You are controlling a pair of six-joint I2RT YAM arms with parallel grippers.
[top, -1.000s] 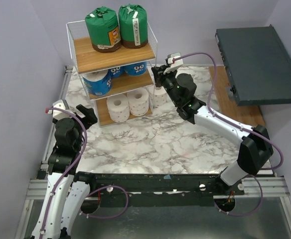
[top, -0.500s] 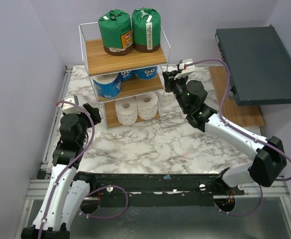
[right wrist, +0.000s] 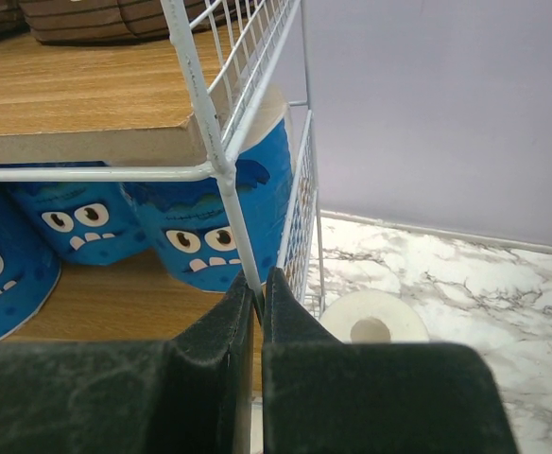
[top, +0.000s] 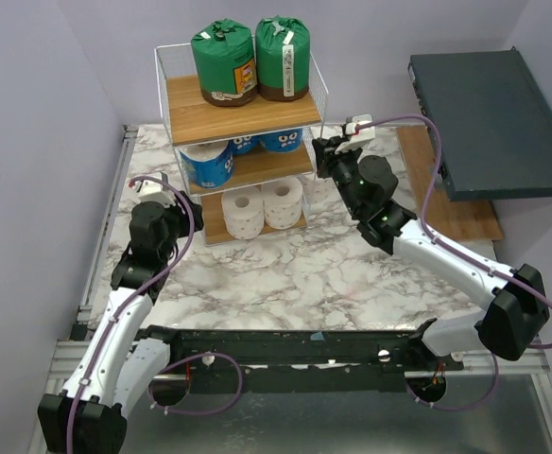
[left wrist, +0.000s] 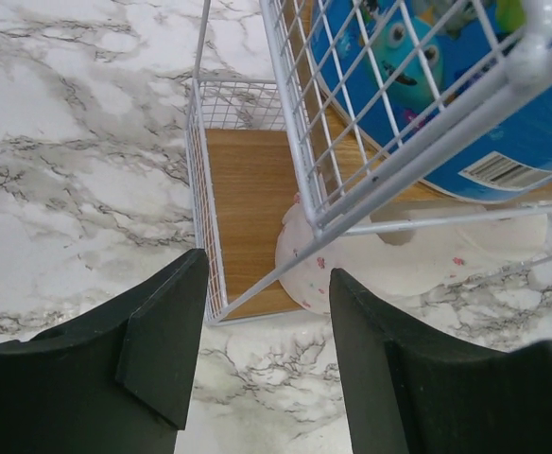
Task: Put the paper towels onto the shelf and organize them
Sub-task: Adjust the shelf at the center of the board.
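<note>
The shelf (top: 242,113) stands on the marble tabletop (top: 295,274), near the back wall. It has three wooden boards.

On the top board stand two green rolls (top: 224,59), side by side. On the middle board are three blue rolls (top: 206,163) with monster faces. From above, the top board hides most of the two at the back. On the bottom board are two white rolls (top: 245,211), touching each other. One loose roll (right wrist: 370,320), also white, stands on end on the tabletop just beside the shelf. Only the right wrist view shows it clearly, and a black finger cuts off its lower edge. That makes eight rolls.

The right jaws are pinched tight on a thin white wire post at a corner of the shelf, by the middle board. The left jaws are wide apart near the bottom left corner of the shelf. That corner shows in the gap between them, and they hold nothing.

The left wrist view shows only part of one blue roll and parts of two white rolls through the wire.

A dark grey box (top: 489,118) sits at the far right, well apart from the shelf.
</note>
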